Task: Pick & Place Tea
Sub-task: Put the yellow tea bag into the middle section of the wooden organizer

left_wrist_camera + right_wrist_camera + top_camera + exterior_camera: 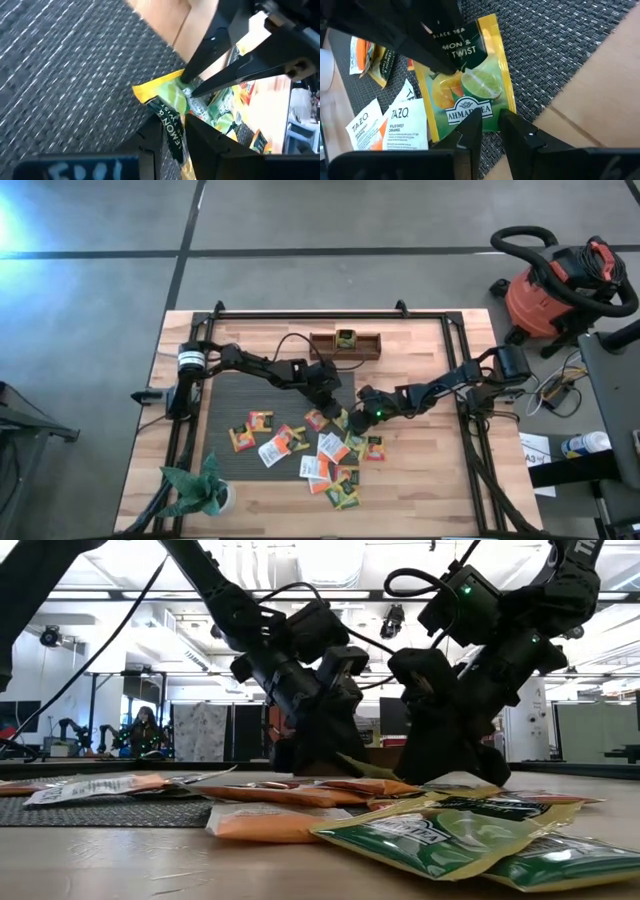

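Note:
A yellow-green tea packet (470,85) printed with a lemon and a lime is held over the grey mat (240,395) at mid-table, one gripper at each end. My left gripper (330,393) comes in from the left and my right gripper (358,406) from the right; the right holds this packet and the left is still closing on it. In the low view only its yellow edge (358,766) shows between the two dark hands. Several more tea packets (325,460), orange, white and green, lie flat on the mat and on the wood toward the near edge. My left gripper is closing on the packet's dark printed end (172,132) with its two fingers, slanting down from the table's left. The packet runs on from that gripper to the right gripper's fingertips (192,85). My right gripper pinches the packet's opposite end, the edge below the brand name (487,119), between its two fingers, slanting down from the table's right. The packet's printed face is turned up toward the wrist. The left gripper's fingers (432,55) lie on the packet's far end.
A dark wooden box (345,343) with one packet standing in it sits at the table's far edge. A small potted plant (200,490) stands at the near left corner. A black frame (190,410) rims the table. A red shop vacuum (555,290) stands off the table.

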